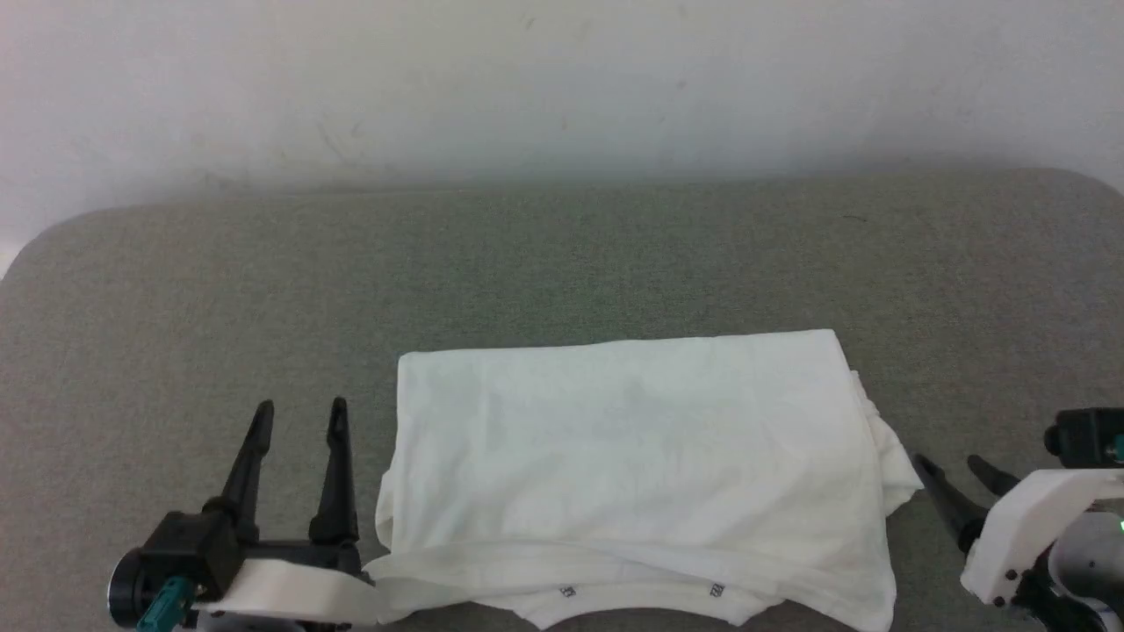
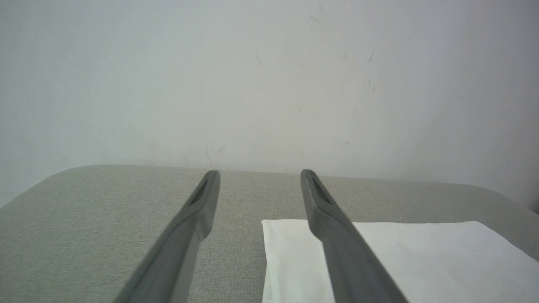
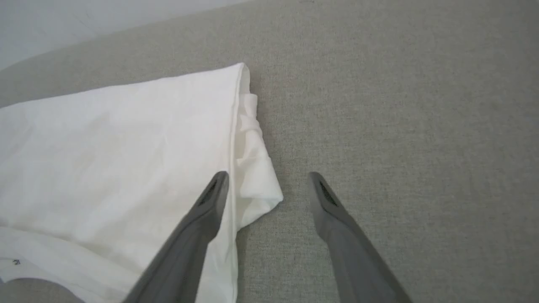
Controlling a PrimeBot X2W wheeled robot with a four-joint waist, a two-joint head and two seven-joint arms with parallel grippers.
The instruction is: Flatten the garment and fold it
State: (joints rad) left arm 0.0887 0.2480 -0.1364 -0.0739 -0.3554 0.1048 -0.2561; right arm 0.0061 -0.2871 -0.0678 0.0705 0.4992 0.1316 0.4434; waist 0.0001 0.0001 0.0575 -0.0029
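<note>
Between the left gripper and the right gripper, the garment was laid folded on the grey surface. Both grippers were spread wide apart, and nothing was held. Two tiny dark marks were seen on the hem closest to the grippers, too small to be read.

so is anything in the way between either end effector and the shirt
Nothing visible. The open left end effector and the open right end effector flank the folded white shirt, with bare grey fabric surface in the gaps.
</note>
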